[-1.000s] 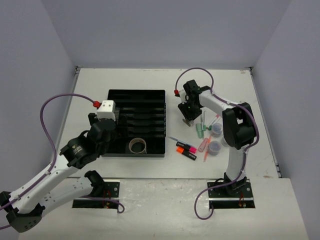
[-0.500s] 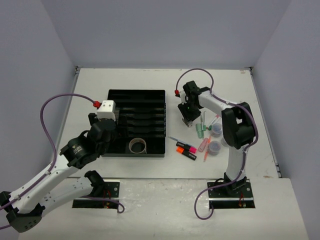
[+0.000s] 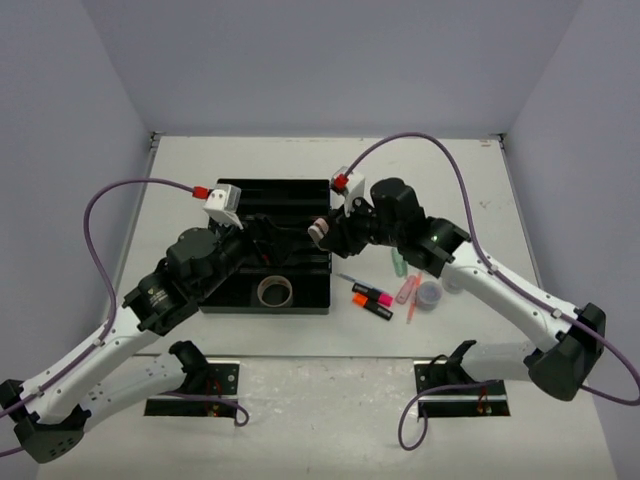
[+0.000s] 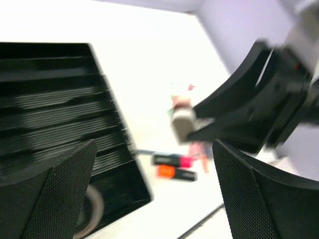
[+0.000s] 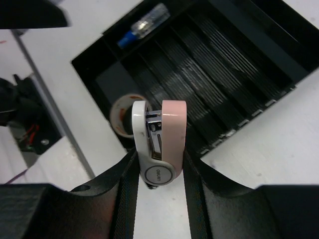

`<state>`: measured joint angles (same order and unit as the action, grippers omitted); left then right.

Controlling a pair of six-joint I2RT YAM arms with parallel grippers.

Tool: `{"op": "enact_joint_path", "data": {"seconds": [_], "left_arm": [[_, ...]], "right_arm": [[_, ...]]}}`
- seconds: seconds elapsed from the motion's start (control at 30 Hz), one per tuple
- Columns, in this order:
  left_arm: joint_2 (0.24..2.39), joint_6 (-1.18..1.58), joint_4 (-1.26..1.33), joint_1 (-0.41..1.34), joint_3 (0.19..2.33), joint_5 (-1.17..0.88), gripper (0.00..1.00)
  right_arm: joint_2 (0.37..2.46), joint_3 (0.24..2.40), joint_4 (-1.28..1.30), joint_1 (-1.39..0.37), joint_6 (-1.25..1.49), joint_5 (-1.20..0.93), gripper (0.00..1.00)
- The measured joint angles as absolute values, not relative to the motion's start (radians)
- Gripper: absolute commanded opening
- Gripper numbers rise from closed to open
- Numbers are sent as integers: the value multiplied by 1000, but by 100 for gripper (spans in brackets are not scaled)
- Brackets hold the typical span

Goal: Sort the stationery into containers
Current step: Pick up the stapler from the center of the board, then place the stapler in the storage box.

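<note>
My right gripper (image 3: 322, 230) is shut on a pink and white stapler (image 5: 159, 144) and holds it above the right edge of the black organiser tray (image 3: 275, 192). A grey tape roll (image 3: 275, 291) lies in the tray's near wide section. A blue-capped tube (image 5: 144, 25) lies in a section of the tray (image 5: 239, 55). My left gripper (image 3: 262, 232) is open and empty over the middle of the tray, close to the stapler (image 4: 182, 117). Pink (image 3: 374, 296) and orange (image 3: 372, 309) highlighters lie on the table right of the tray.
A green highlighter (image 3: 397, 263), a pink pen (image 3: 406, 290) and a clear round tub (image 3: 429, 293) lie to the right under my right arm. A thin pen (image 3: 350, 279) lies by the tray's right edge. The two grippers are close together.
My right gripper has swung left from the pile of items to the tray's right edge with the stapler in it. My left gripper has moved right across the tray.
</note>
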<state>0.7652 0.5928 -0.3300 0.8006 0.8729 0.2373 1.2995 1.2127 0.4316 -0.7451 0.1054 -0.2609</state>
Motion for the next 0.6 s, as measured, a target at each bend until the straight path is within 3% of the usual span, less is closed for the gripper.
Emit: {"op": "enact_joint_path", "data": {"seconds": [0.13, 0.3, 0.4, 0.47, 0.53, 0.6], "left_arm": [[808, 643, -163, 801, 849, 129, 84], [870, 687, -46, 801, 802, 35, 58], [890, 702, 0, 801, 792, -13, 50], [902, 715, 24, 800, 792, -30, 31], [910, 722, 46, 801, 792, -46, 3], [917, 724, 57, 801, 792, -52, 0]], "right_arm": [[1185, 1103, 316, -851, 197, -252, 0], [1127, 1069, 234, -900, 265, -225, 0], [1124, 1069, 205, -912, 287, -210, 0], [1124, 1069, 194, -915, 299, -198, 0], [1126, 1069, 194, -917, 308, -189, 0], [1126, 1069, 195, -918, 314, -175, 0]]}}
